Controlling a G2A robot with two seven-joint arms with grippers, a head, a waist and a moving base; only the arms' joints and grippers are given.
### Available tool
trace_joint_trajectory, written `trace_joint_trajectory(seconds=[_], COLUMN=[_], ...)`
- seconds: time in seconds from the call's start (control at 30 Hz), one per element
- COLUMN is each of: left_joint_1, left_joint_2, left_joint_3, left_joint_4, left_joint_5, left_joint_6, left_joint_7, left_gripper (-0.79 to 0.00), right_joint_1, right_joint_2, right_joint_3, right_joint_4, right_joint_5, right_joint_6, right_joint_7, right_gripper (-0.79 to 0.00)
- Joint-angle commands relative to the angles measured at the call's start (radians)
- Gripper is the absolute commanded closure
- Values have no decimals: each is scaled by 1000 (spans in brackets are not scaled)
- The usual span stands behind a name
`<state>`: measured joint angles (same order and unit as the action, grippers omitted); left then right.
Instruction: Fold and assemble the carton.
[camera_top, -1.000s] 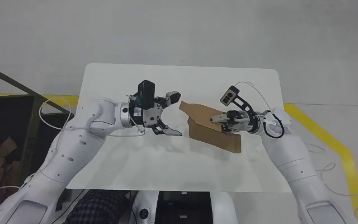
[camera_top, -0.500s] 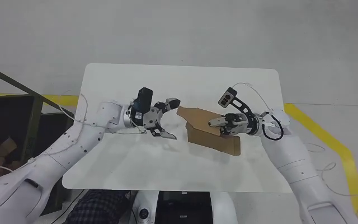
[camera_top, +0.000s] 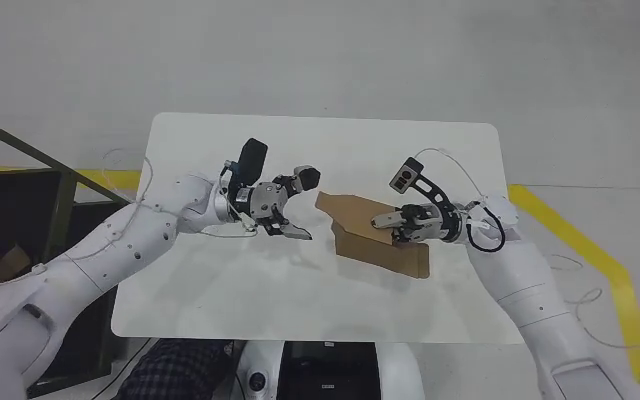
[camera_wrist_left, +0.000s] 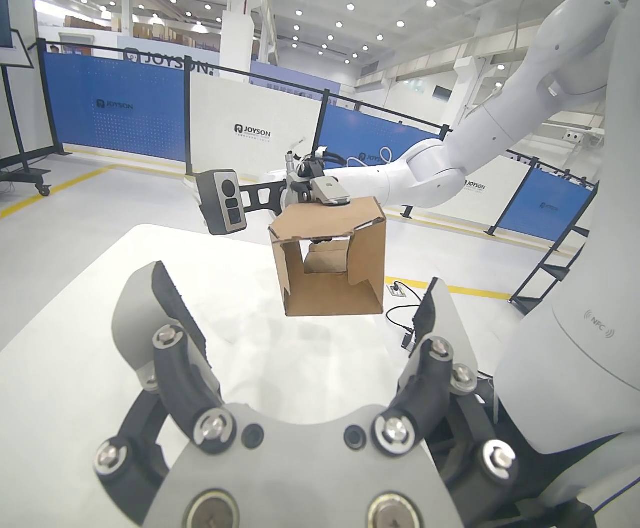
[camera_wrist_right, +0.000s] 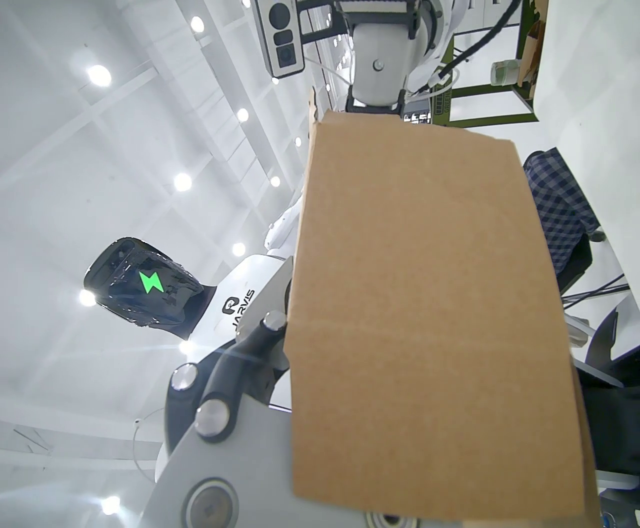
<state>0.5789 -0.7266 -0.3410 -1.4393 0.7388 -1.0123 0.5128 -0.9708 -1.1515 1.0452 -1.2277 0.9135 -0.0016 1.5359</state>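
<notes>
Carton (camera_top: 375, 240), clamped by right gripper (camera_top: 388, 220), points open end and long axis at splayed left gripper (camera_top: 304, 205).

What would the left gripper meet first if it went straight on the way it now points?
Probably the open end of the carton, held by the right gripper. The open fingers of the left gripper frame it in its wrist view, nothing between; depth is unclear.

Floor: pale grey smooth floor (camera_top: 320, 50), crossed by a yellow painted stripe (camera_top: 585, 250)
Furniture: white rounded-corner table (camera_top: 350, 300), with a dark green metal frame (camera_top: 40, 156) just beside one end
Walls: blue perforated partition panels (camera_wrist_left: 120, 115) between black posts
Light: round white ceiling lamps (camera_wrist_right: 182, 181), lit, set among white beams
</notes>
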Motion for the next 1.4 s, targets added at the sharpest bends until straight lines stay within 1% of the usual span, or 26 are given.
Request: trace_joint_trajectory(seconds=[0.0, 0.1, 0.2, 0.27, 0.3, 0.33, 0.4, 0.6, 0.63, 0.97, 1.17, 1.37], left_joint_1=[-11, -19, -26, -28, -29, -29, -31, -42, -44, -57, -57, -51], left_joint_2=[8, 11, 7, 4, 2, 0, -5, -20, -22, -35, -38, -34], left_joint_3=[7, 24, 38, 45, 48, 51, 58, 78, 80, 103, 112, 113], left_joint_4=[-15, -37, -56, -56, -55, -51, -43, -28, -26, -18, -19, -9], left_joint_5=[-31, -77, -93, -97, -99, -100, -103, -122, -125, -155, -159, -150], left_joint_6=[0, 0, 0, 0, 0, 0, 0, 0, 0, 0, 0, 0], left_joint_7=[-45, -88, -109, -114, -115, -117, -120, -134, -136, -146, -135, -112], left_gripper=[-785, -785, -785, -594, -511, -403, -366, -292, -271, -194, -197, -209], right_joint_1=[-1, -1, 0, 1, 2, 2, 3, 6, 7, 9, 7, 5], right_joint_2=[0, 0, -1, -1, -1, -1, -2, -4, -4, -5, -6, -7], right_joint_3=[-1, -4, -6, -8, -9, -9, -11, -15, -16, -16, -10, -5], right_joint_4=[0, -1, -1, -1, -2, -3, -4, -1, 0, -1, -4, -5], right_joint_5=[5, 8, 8, 8, 7, 7, 6, 6, 6, 0, 0, -3], right_joint_6=[-4, -10, -13, -14, -14, -13, -11, -12, -12, -10, -7, -7], right_joint_7=[0, 0, 0, 0, 0, 0, 0, 0, 0, 0, -13, -26], right_gripper=[0, 0, 0, 0, 0, 0, 0, 0, 0, 0, 0, 0])
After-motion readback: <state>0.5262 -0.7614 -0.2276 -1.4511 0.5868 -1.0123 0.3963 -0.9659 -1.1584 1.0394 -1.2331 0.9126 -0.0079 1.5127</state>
